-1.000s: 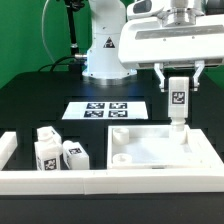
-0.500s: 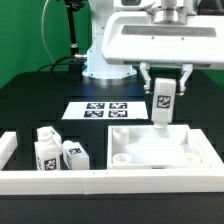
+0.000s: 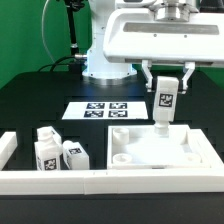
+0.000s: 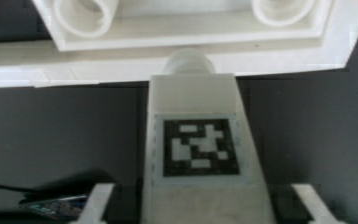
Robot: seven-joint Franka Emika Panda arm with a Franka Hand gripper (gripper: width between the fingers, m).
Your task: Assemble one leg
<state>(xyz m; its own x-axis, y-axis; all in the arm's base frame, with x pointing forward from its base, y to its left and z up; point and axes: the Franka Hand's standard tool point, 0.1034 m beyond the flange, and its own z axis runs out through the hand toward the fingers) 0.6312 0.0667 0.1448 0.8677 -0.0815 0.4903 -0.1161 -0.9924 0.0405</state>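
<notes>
Gripping the leg (image 3: 164,106) by its upper part, the gripper (image 3: 166,88) is clamped on it in the exterior view; the leg hangs slightly tilted, stub down, at the near edge of the slab (image 3: 178,156); 3 loose posts (image 3: 45,150) stand at the exterior view's left, with the marker board (image 3: 97,110) behind. From the wrist, the tagged leg (image 4: 197,120) runs between both fingers (image 4: 98,203), its stub (image 4: 190,63) over the slab's rim (image 4: 87,72), between 2 holes (image 4: 96,15); whether it touches cannot be told.

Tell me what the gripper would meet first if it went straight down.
Probably the white slab: the leg that the gripper holds hangs stub down over its near edge, though depth is unclear.
</notes>
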